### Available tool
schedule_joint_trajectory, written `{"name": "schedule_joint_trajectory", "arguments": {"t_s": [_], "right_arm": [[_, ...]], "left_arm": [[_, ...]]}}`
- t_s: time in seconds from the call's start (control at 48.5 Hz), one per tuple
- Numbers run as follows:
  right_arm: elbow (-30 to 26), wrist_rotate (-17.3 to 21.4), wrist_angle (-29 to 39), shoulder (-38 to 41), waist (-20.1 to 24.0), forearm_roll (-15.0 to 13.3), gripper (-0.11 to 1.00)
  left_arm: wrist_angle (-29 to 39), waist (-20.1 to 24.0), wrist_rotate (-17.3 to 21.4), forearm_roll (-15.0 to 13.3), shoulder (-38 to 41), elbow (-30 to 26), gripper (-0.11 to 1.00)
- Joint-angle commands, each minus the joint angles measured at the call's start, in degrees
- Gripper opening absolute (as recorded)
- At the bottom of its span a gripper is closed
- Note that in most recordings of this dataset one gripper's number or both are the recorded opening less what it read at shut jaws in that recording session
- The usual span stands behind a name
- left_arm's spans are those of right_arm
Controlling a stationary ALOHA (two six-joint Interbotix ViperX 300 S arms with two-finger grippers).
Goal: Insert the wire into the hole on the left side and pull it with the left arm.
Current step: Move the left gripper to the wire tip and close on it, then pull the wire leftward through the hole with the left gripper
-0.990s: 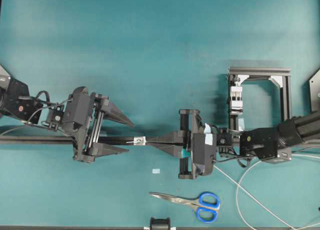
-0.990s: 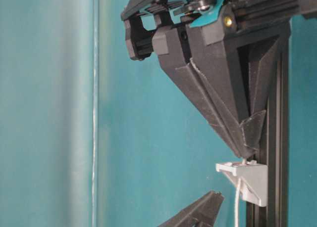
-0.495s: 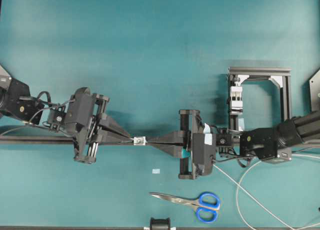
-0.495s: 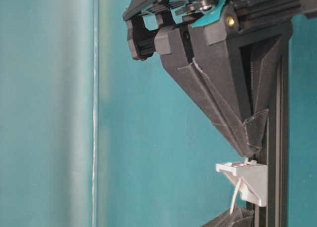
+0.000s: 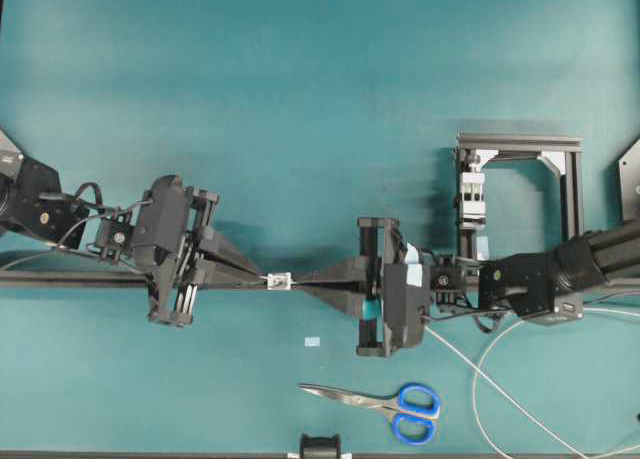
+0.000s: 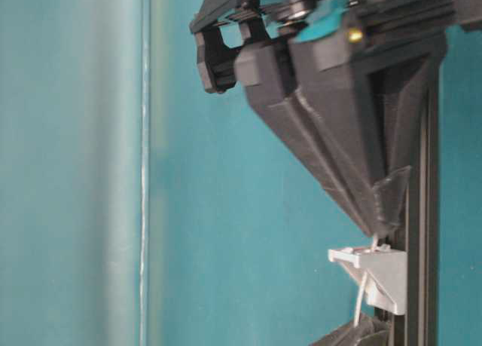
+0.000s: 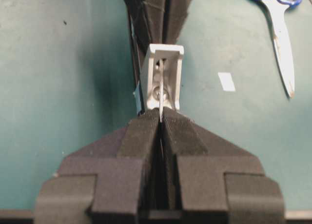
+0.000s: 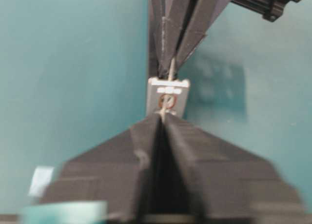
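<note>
at the small white block (image 7: 163, 77) on the black rail, the wire (image 7: 160, 94) passes through the hole. left end effector (image 7: 161, 117) clamped on its tip; right end effector (image 8: 163, 117) fingers nearly together, grip unclear.

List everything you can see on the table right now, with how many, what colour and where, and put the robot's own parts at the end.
wire: one, pale grey-white, threaded through the block, slack looping at the table's lower right
block with the hole: one, white-silver, on the black rail at centre
black rail: one, running left from the block
scissors: one, blue handles, silver blades, bottom centre
black frame with white clip: one, right side
small pale scrap: one, on the mat below the block
teal mat: one, covers the table
left gripper: one, black, fingers shut on the wire left of the block
right gripper: one, black with light-blue tape, right of the block
</note>
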Motion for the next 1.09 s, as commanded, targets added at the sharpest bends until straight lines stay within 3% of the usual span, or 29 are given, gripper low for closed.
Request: {"name": "schedule_joint_trajectory", "arguments": {"t_s": [0.0, 0.144, 0.186, 0.639, 1.073], "right_arm": [[-0.53, 0.00, 0.00, -2.29, 0.00, -0.09, 0.32], [0.00, 0.00, 0.35, -3.08, 0.09, -0.18, 0.75], [0.26, 0.00, 0.53, -3.43, 0.09, -0.18, 0.80], [3.60, -0.09, 0.88, -6.68, 0.44, -0.18, 0.79], [4.57, -0.09, 0.88, -7.03, 0.44, -0.18, 0.79]], "left_arm": [[0.35, -0.18, 0.18, 0.09, -1.93, -0.44, -0.10], [1.23, -0.18, 0.18, 0.00, -3.69, 0.26, -0.10], [1.85, -0.18, 0.18, 0.09, -4.31, 0.70, -0.10], [8.79, -1.32, -0.53, 0.09, -12.74, 6.15, -0.10], [10.37, -3.96, -1.41, 0.09, -23.12, 14.15, -0.10]]}}
